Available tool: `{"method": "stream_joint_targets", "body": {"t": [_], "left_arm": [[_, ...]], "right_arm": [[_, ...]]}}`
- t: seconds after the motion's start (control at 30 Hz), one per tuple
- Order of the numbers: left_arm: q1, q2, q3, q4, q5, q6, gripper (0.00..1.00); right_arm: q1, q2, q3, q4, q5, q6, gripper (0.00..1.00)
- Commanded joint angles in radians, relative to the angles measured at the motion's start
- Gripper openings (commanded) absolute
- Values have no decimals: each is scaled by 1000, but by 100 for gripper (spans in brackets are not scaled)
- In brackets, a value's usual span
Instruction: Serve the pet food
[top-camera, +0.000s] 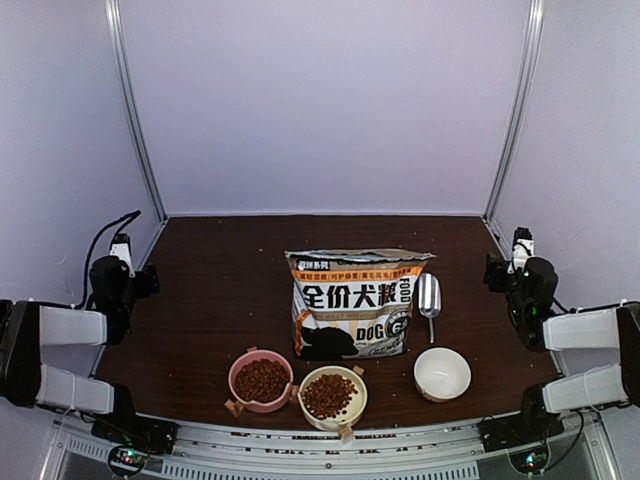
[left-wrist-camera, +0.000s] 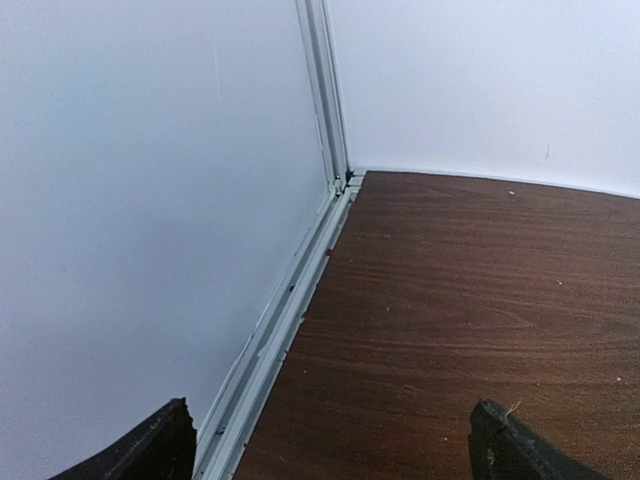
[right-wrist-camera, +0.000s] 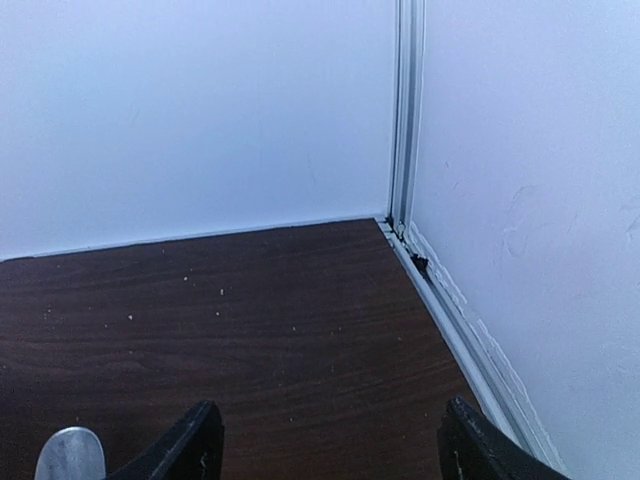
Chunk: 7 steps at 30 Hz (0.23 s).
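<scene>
Pet food (top-camera: 261, 380) heaped in pink bowl (top-camera: 232, 378) and cream bowl (top-camera: 362, 398), lower centre of top view, below bag (top-camera: 352, 305). Left gripper (left-wrist-camera: 335, 448) and right gripper (right-wrist-camera: 330, 442) both spread wide, holding nothing.

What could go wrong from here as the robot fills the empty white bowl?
The scoop lies flat close beside the bag; jaws reaching for it might knock the bag onto the bowls in front. Pet food already fills the pink bowl and cream bowl beside the white bowl, so a careless sweep could spill it.
</scene>
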<state>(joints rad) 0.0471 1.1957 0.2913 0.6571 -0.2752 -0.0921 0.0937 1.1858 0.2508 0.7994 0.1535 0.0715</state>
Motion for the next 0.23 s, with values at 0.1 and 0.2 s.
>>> {"method": "stream_joint_targets", "body": {"t": [0.1, 0.2], "left_arm": [[-10, 33, 53, 92, 23, 30, 98], [-10, 38, 47, 116, 16, 17, 98]], "right_arm": [[-8, -2, 10, 89, 3, -27, 75], [-8, 0, 15, 82, 7, -28, 75]]}}
